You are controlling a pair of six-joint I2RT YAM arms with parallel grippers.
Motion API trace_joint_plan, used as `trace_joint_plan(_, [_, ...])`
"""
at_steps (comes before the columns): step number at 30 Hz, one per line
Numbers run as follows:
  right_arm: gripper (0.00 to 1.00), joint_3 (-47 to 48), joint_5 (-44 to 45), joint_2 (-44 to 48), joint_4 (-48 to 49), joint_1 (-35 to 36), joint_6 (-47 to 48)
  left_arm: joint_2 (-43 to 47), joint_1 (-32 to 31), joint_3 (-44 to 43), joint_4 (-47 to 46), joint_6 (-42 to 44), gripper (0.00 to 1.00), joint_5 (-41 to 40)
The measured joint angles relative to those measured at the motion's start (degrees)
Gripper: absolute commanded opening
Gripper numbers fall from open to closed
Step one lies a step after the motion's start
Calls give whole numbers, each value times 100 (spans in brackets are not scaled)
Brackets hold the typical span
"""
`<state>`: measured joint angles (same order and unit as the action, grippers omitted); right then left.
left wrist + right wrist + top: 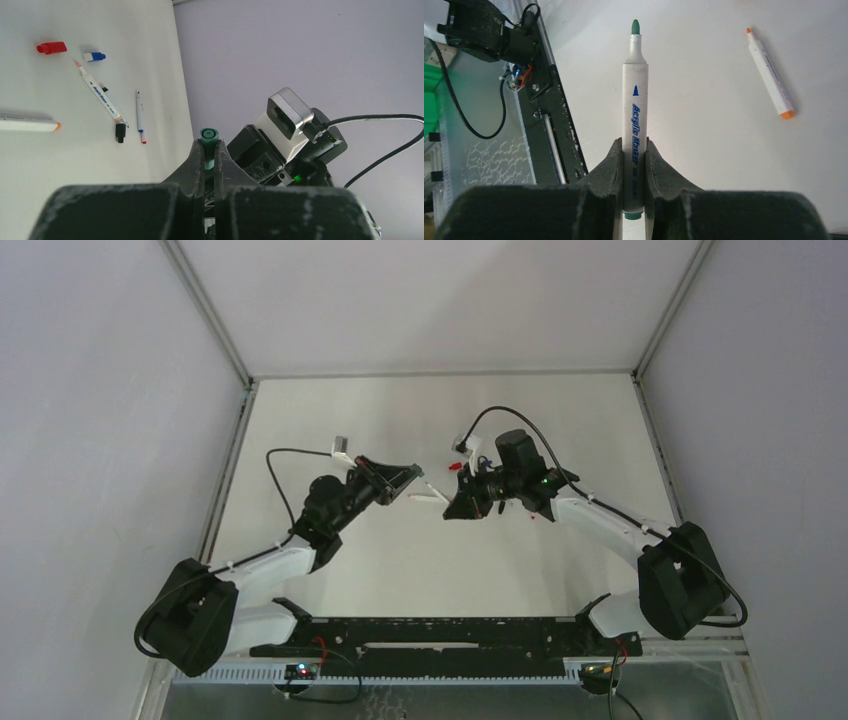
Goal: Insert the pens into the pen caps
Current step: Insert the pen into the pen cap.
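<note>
My right gripper (634, 145) is shut on a white pen (635, 100) with a green tip that points away from the wrist. In the top view this pen (432, 498) sticks out to the left of the right gripper (452, 506). My left gripper (210, 145) is shut on a green cap (209, 134), open end outward. In the top view the left gripper (410, 478) faces the pen tip with a small gap. On the table lie a red cap (51, 47), a blue cap (94, 56), a black cap (120, 132) and an orange-tipped pen (102, 95).
A thin pen (140, 117) lies beside the black cap. A pen with an orange end (30, 125) lies at the left edge. An orange pen (769, 72) lies right of the held pen. The black base rail (549, 110) runs along the near table edge. Grey walls enclose the table.
</note>
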<state>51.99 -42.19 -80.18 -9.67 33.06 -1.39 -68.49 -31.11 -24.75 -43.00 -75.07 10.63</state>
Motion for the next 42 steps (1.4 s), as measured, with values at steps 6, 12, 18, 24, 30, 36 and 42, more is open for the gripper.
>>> trace_joint_plan(6, [0, 0, -219, 0, 59, -66, -133, -63, -22, 0, -22, 0, 0, -7])
trace_joint_plan(12, [0, 0, -341, 0, 125, -118, -247, -109, -44, 0, -26, 2, 0, -22])
trace_joint_plan(18, [0, 0, -420, 0, 208, -192, -398, -188, -114, 0, -48, 2, 0, -24])
trace_joint_plan(24, [0, 0, -422, 0, 227, -225, -501, -293, -162, 0, -133, 2, 0, -44])
trace_joint_plan(30, [0, 0, -442, -2, 229, -234, -518, -328, -188, 0, -170, -7, 0, -61])
trace_joint_plan(36, [0, 0, -911, -2, 203, -278, -269, -286, -195, 0, -234, -96, 0, -271])
trace_joint_plan(42, [0, 0, -1064, -2, 173, -317, -129, -164, -195, 0, -280, -114, 0, -424])
